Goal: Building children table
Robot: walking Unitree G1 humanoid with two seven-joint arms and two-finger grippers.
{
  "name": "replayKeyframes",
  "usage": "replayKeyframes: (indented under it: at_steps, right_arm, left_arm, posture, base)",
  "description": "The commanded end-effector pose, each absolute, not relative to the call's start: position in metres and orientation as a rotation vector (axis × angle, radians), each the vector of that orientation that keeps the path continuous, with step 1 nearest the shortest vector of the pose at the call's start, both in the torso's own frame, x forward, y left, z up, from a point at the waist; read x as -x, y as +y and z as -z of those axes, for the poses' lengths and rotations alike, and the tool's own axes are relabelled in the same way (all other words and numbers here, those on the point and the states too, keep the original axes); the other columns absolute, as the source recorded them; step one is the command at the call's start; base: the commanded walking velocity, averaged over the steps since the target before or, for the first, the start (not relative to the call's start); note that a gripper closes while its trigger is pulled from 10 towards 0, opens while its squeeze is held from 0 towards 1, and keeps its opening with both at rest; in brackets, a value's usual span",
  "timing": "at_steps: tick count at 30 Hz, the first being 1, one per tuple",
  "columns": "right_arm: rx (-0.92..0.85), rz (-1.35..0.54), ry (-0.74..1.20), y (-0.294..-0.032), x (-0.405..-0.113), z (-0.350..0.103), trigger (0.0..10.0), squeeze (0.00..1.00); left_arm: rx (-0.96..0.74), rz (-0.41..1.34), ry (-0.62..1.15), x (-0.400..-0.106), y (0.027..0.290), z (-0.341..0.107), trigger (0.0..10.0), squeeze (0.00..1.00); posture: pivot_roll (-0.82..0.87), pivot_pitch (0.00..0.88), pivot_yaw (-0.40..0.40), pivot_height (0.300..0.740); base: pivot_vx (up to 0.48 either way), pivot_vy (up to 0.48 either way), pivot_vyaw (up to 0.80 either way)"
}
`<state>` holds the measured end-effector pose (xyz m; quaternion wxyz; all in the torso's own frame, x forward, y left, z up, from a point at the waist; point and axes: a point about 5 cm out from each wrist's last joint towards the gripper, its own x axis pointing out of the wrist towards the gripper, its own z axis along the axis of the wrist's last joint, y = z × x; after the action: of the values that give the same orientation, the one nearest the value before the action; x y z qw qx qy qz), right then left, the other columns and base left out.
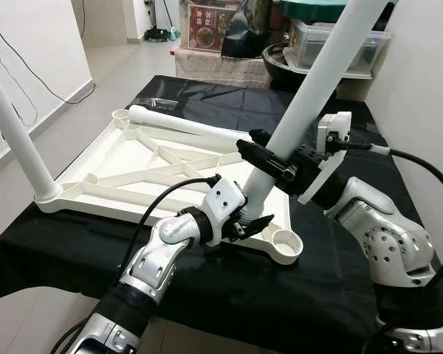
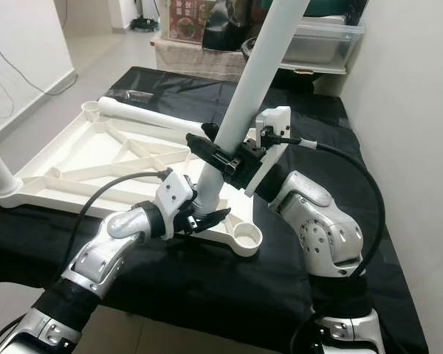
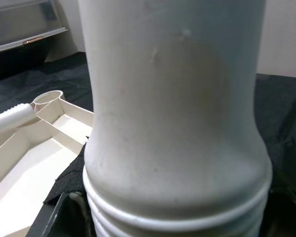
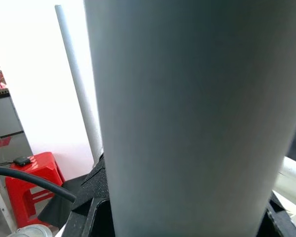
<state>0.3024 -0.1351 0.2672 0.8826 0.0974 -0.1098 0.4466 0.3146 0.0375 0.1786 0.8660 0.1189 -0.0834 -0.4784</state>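
Observation:
A white plastic tabletop (image 1: 111, 158) lies upside down on the black cloth, ribs up, with round sockets at its corners. A long white leg (image 1: 321, 70) slants up from near the front right corner, its threaded end (image 3: 172, 217) low by the tabletop. My right gripper (image 1: 269, 158) is shut on the leg's shaft. My left gripper (image 1: 247, 221) is shut on the leg just above the thread. The front right socket (image 1: 286, 243) stands open beside it. Another leg (image 1: 15, 140) stands fixed in the front left corner. A loose leg (image 1: 184, 124) lies across the far edge.
The black-covered table (image 1: 325, 295) has a white wall along its right side. Boxes, a clear bin (image 1: 332, 44) and dark pots crowd the far end. Bare tiled floor (image 1: 59, 133) runs along the left. A red stool (image 4: 32, 182) appears in the right wrist view.

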Motion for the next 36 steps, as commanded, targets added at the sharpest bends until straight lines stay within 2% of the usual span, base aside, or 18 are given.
replayKeyframes:
  at_steps: [1, 12, 13, 14, 15, 21, 25, 33, 36]
  right_arm:
    - [-0.193, -0.941, -0.242, -0.134, -0.300, -0.271, 0.0, 0.00]
    - [-0.168, -0.857, -0.269, -0.156, -0.309, -0.277, 0.0, 0.00]
    - [-0.157, -0.829, -0.274, -0.160, -0.312, -0.277, 0.0, 0.00]
    - [-0.130, -0.784, -0.283, -0.166, -0.315, -0.278, 9.4, 0.00]
    - [-0.103, -0.740, -0.288, -0.170, -0.319, -0.278, 10.0, 0.00]
    - [-0.064, -0.646, -0.307, -0.179, -0.326, -0.277, 10.0, 0.00]
    - [-0.056, -0.501, -0.332, -0.190, -0.335, -0.276, 10.0, 0.00]
    - [-0.052, -0.461, -0.337, -0.192, -0.338, -0.273, 10.0, 0.00]
    - [-0.046, -0.474, -0.321, -0.187, -0.340, -0.270, 10.0, 0.00]
  left_arm:
    - [-0.226, 1.017, -0.135, -0.313, 0.035, -0.173, 10.0, 1.00]
    - [-0.218, 0.957, -0.117, -0.308, 0.044, -0.168, 10.0, 1.00]
    - [-0.215, 0.945, -0.122, -0.306, 0.046, -0.167, 10.0, 0.00]
    - [-0.196, 0.919, -0.130, -0.305, 0.048, -0.167, 10.0, 0.00]
    - [-0.188, 0.890, -0.138, -0.303, 0.051, -0.167, 10.0, 0.00]
    - [-0.148, 0.812, -0.135, -0.305, 0.058, -0.167, 10.0, 0.00]
    - [-0.129, 0.733, -0.132, -0.309, 0.067, -0.168, 10.0, 0.00]
    - [-0.124, 0.719, -0.138, -0.309, 0.068, -0.170, 10.0, 0.00]
    - [-0.130, 0.699, -0.137, -0.307, 0.067, -0.168, 10.0, 0.00]
  posture:
    - [0.06, 0.027, -0.079, 0.740]
    - [0.06, 0.017, -0.080, 0.740]
    - [0.06, 0.017, -0.080, 0.740]
    - [0.07, 0.011, -0.084, 0.740]
    - [0.07, 0.010, -0.084, 0.740]
    - [0.07, 0.007, -0.087, 0.740]
    - [0.07, 0.002, -0.092, 0.740]
    - [0.07, 0.001, -0.097, 0.740]
    - [0.07, 0.001, -0.099, 0.740]
  base:
    - [0.000, 0.000, 0.00]
    - [0.000, 0.000, 0.00]
    - [0.000, 0.000, 0.00]
    - [0.000, 0.000, 0.00]
    - [0.000, 0.000, 0.00]
    - [0.000, 0.000, 0.00]
    - [0.000, 0.000, 0.00]
    - [0.000, 0.000, 0.68]
    - [0.000, -0.364, 0.00]
